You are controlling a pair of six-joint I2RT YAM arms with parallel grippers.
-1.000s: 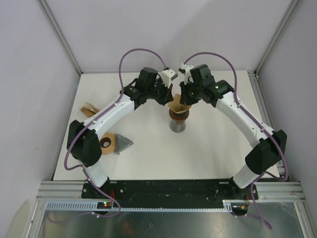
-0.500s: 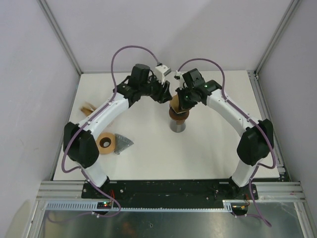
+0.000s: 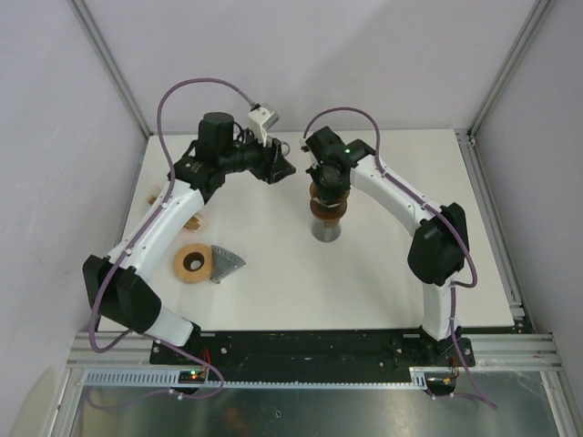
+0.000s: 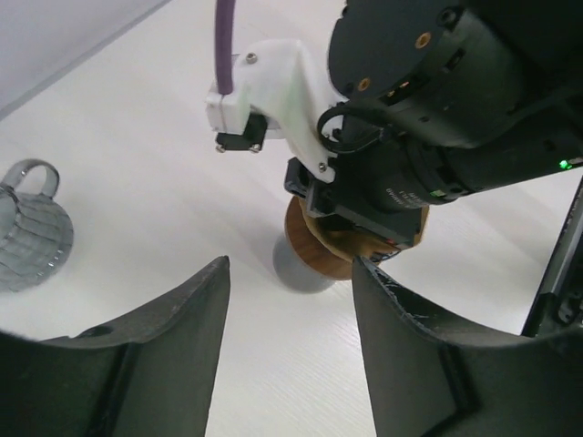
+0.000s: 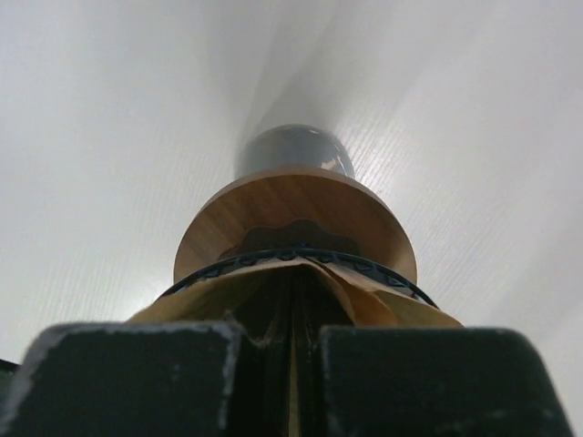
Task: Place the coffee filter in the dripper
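Right wrist view gives the clearest read. The right gripper (image 5: 293, 337) has its two fingers pressed almost together on the brown coffee filter (image 5: 373, 300), pinching a fold of paper at the near side of the cone. The filter already lies inside the dripper (image 5: 291, 218), its paper spread against the dark rim above the wooden collar. The dripper stands on a narrow grey base (image 5: 293, 150) on the white table (image 3: 273, 291).

By my judgement the step in hand is the final seating and release. To do it well, push the paper straight down the cone's axis until it sits flush. Then part the fingers fully before lifting, so the fold does not ride back up with them. Avoid any sideways pull (the base looks slim, so the stack could tip).

The left gripper (image 4: 290, 300) hangs off to the side, apart from the dripper. Its jaws are partly open and hold nothing.
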